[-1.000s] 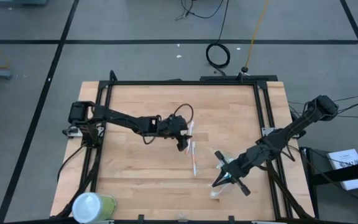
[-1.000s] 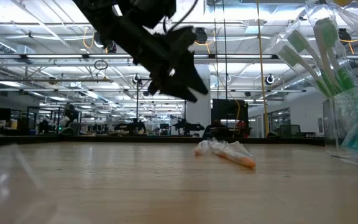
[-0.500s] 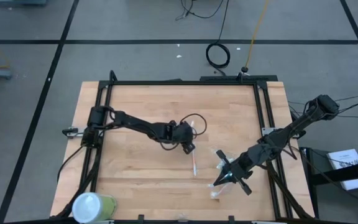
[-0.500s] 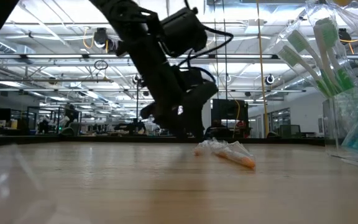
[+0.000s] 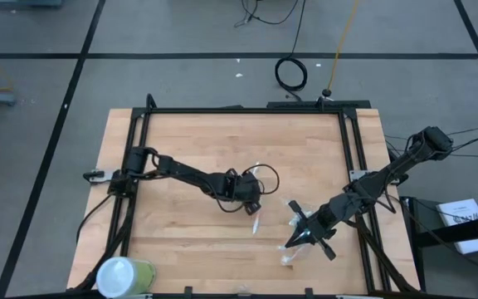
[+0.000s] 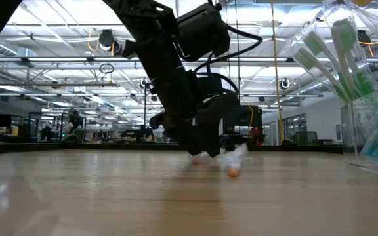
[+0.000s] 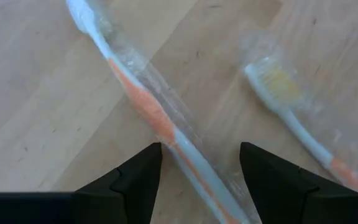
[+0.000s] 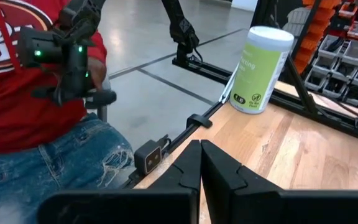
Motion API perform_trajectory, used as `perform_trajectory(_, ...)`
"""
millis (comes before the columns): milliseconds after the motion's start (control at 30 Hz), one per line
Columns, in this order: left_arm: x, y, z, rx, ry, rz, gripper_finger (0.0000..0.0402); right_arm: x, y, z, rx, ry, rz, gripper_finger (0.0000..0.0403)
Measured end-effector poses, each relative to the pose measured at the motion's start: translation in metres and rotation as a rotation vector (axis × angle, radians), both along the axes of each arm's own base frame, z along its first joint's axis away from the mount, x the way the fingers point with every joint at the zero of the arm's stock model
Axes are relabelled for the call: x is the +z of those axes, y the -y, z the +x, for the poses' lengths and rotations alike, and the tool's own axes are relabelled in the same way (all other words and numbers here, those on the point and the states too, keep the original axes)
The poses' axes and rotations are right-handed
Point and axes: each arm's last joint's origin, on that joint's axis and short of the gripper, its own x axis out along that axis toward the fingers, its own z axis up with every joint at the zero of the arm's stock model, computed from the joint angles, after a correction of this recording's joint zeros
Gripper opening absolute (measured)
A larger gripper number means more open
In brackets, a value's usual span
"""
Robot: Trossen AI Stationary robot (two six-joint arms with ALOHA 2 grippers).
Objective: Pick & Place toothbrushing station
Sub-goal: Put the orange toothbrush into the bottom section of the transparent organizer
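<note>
Left hand [image 7: 201, 165] fingers straddle the wrapped toothbrush [image 7: 154, 115].

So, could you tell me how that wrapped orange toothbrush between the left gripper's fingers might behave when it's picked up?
The orange toothbrush is thin, so probably light and stiff. Its clear wrapper looks glossy, so it may slip or twist in the left gripper.

A light wooden counter [image 5: 189, 141] in a black metal frame stands on a grey floor [image 5: 181, 33] crossed by dark tape lines, with a coiled black cable [image 5: 290, 73] lying beyond it. Behind it opens a large hall with rows of ceiling lights [image 6: 58, 62]. A person in a red shirt [image 8: 17, 81] and torn jeans sits beside the counter, near orange storage bins [image 8: 334, 25].
</note>
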Motion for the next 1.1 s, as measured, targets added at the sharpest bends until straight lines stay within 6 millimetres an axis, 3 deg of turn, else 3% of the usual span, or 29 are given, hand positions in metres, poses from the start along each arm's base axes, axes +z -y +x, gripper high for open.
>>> perform_trajectory(133, 0.002, 0.001, -0.009, 0.003, -0.080, 0.029, 0.0227, -0.002, 0.000, -0.001, 0.000, -0.020, -0.014, 0.0000)
perform_trajectory(500, 0.001, -0.004, -0.011, 0.021, -0.102, 0.005, 0.0220, -0.004, 0.000, -0.001, 0.005, -0.021, -0.037, 0.0000)
perform_trajectory(633, 0.001, -0.007, -0.010, 0.010, -0.105, -0.034, 0.0165, -0.002, 0.001, -0.001, 0.003, -0.007, -0.044, 0.0000)
perform_trajectory(833, 0.001, -0.009, -0.010, -0.053, -0.125, -0.004, 0.0034, 0.004, 0.008, -0.005, -0.113, 0.029, -0.083, 0.0000)
perform_trajectory(1000, 0.009, -0.013, -0.013, -0.094, -0.143, 0.127, 0.0027, 0.015, 0.022, -0.015, -0.318, 0.072, -0.144, 0.0000)
perform_trajectory(1100, 0.031, -0.018, -0.019, -0.105, -0.132, 0.226, 0.0023, 0.022, 0.033, -0.024, -0.504, 0.094, -0.174, 0.0000)
